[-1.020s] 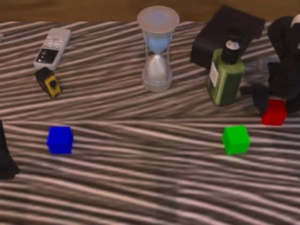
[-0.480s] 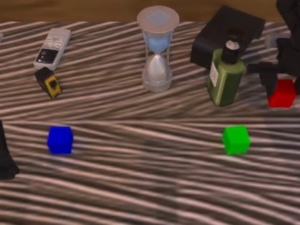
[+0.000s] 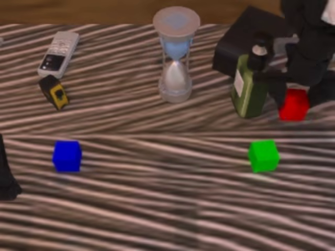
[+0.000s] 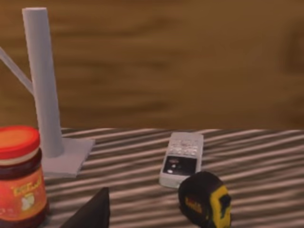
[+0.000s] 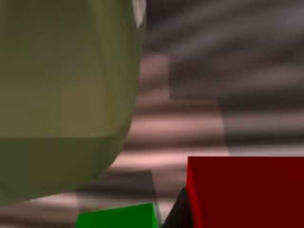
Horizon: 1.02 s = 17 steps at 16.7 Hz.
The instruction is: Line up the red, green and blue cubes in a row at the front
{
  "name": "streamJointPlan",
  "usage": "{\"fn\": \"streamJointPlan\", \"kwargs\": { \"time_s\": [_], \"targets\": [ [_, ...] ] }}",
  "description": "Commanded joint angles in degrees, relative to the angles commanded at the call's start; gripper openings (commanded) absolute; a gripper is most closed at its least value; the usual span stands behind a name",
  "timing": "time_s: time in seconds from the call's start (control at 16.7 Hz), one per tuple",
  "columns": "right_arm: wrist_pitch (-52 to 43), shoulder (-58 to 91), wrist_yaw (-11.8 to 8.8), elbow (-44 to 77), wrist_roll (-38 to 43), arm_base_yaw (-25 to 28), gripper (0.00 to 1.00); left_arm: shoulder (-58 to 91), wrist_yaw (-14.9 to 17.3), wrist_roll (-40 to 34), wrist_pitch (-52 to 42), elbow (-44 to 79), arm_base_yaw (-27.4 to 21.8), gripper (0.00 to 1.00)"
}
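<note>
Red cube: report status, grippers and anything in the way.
Right gripper shut on red cube, carried at the table's right. Olive pump bottle close beside it. Green cube, blue cube untouched. Left arm parked at left edge.

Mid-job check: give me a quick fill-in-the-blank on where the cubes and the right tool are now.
1. The right tool grips the ___ cube.
2. That cube sits beside the olive ___ bottle.
3. The ___ cube lies nearest it.
4. The blue cube lies toward the table's ___ side.

Missing: red; pump; green; left

jar label (image 4: 19,194) print, tape measure (image 4: 205,199) marking, both perhaps lettering, unreadable
</note>
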Motion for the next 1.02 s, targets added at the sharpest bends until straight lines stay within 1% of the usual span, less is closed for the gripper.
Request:
{"fn": "streamJointPlan", "kwargs": {
  "time_s": [0.18, 0.54, 0.72, 0.84, 0.9, 1.02],
  "targets": [
    [-2.10, 1.83, 0.22, 3.56, 7.99, 8.45, 0.00, 0.00, 0.00, 0.00, 0.00, 0.00, 0.00, 1.00],
    [-6.92, 5.40, 0.75, 11.48, 27.79, 29.73, 0.00, 0.00, 0.00, 0.00, 0.00, 0.00, 0.00, 1.00],
    [-8.70, 6.46, 1.01, 14.51, 36.07, 38.77, 0.00, 0.00, 0.00, 0.00, 0.00, 0.00, 0.00, 1.00],
    [-9.45, 6.83, 1.14, 15.81, 39.76, 42.80, 0.00, 0.00, 0.00, 0.00, 0.00, 0.00, 0.00, 1.00],
    [-9.65, 6.92, 1.18, 16.17, 40.85, 43.93, 0.00, 0.00, 0.00, 0.00, 0.00, 0.00, 0.00, 1.00],
    [-9.76, 6.96, 1.21, 16.37, 41.43, 44.54, 0.00, 0.00, 0.00, 0.00, 0.00, 0.00, 0.00, 1.00]
  ]
}}
